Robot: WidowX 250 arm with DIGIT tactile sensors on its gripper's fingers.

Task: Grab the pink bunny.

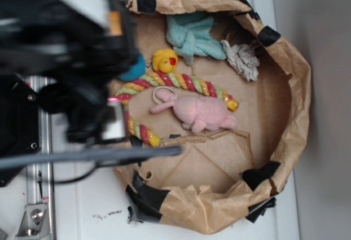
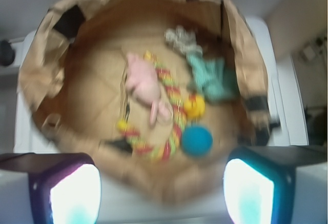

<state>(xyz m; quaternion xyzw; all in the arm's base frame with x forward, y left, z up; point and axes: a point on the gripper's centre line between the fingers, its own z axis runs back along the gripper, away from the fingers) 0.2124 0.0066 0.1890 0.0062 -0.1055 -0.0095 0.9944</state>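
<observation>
The pink bunny (image 1: 200,112) lies on its side on the floor of a brown paper bag basket (image 1: 293,86), its cord loop at the head end toward the rope toy. In the wrist view the bunny (image 2: 143,83) is near the middle of the basket (image 2: 46,65). My gripper (image 1: 104,122) is a dark blurred mass high over the basket's left rim, well apart from the bunny. In the wrist view the gripper (image 2: 161,193) is open and empty, with its fingertips (image 2: 72,193) wide apart at the bottom corners.
A multicoloured rope toy (image 1: 181,83) curves beside the bunny. A yellow duck (image 1: 164,60), a blue ball (image 1: 134,70), a teal cloth (image 1: 192,34) and a grey-white rag (image 1: 241,59) lie further in. The basket walls stand up all round.
</observation>
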